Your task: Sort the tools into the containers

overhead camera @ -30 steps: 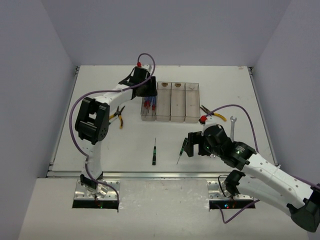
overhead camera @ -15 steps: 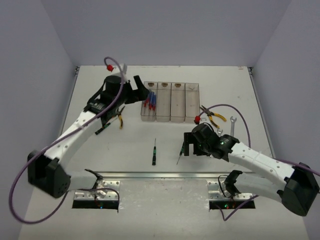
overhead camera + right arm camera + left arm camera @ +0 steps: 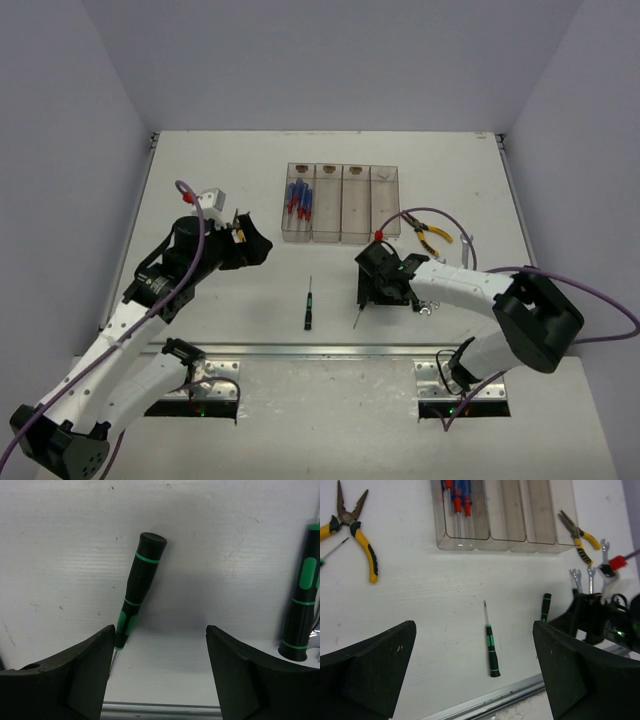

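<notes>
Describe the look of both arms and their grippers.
Both arms have white links and bulky black joint housings. The left arm and right arm each trail a purple cable; the right one's ends in a red connector. The left gripper and right gripper have broad matte black fingers.

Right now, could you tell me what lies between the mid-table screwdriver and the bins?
Only bare table separates that screwdriver from the bins, as the left wrist and top views show.

White table (image 3: 450,160), metal rail (image 3: 330,349) along near edge (lavender walls (image 3: 100,100) around).
</notes>
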Action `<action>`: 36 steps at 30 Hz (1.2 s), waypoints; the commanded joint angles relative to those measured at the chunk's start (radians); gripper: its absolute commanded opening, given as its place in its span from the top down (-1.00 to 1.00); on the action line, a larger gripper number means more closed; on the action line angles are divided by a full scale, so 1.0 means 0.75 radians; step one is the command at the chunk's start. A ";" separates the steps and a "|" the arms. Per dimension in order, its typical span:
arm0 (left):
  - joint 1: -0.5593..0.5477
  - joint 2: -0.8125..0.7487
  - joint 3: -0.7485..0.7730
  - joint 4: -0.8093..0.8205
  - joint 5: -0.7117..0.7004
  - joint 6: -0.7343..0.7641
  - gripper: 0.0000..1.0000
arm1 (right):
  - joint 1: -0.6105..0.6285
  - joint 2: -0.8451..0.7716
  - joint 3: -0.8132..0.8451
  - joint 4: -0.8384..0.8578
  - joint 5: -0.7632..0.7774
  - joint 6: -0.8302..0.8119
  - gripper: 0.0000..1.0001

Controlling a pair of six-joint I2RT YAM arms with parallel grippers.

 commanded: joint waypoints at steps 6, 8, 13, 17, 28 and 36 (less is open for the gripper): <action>-0.008 -0.135 0.082 -0.050 0.083 0.094 -1.00 | 0.011 0.174 0.122 0.081 0.115 0.144 -0.28; -0.008 -0.118 0.055 -0.026 0.114 0.092 -1.00 | 0.011 0.197 0.128 0.096 0.120 0.150 -0.12; -0.008 -0.120 0.046 -0.016 0.126 0.093 -1.00 | 0.009 0.259 0.118 0.094 0.131 0.203 0.57; -0.008 -0.146 0.013 0.022 0.164 0.083 -1.00 | 0.011 0.248 0.079 0.171 0.070 0.189 0.98; -0.006 -0.135 0.008 0.022 0.142 0.074 -1.00 | 0.001 0.040 0.294 0.158 -0.085 -0.132 1.00; -0.002 -0.105 0.003 0.024 0.139 0.074 -1.00 | -0.188 0.450 1.001 -0.114 -0.185 -0.365 1.00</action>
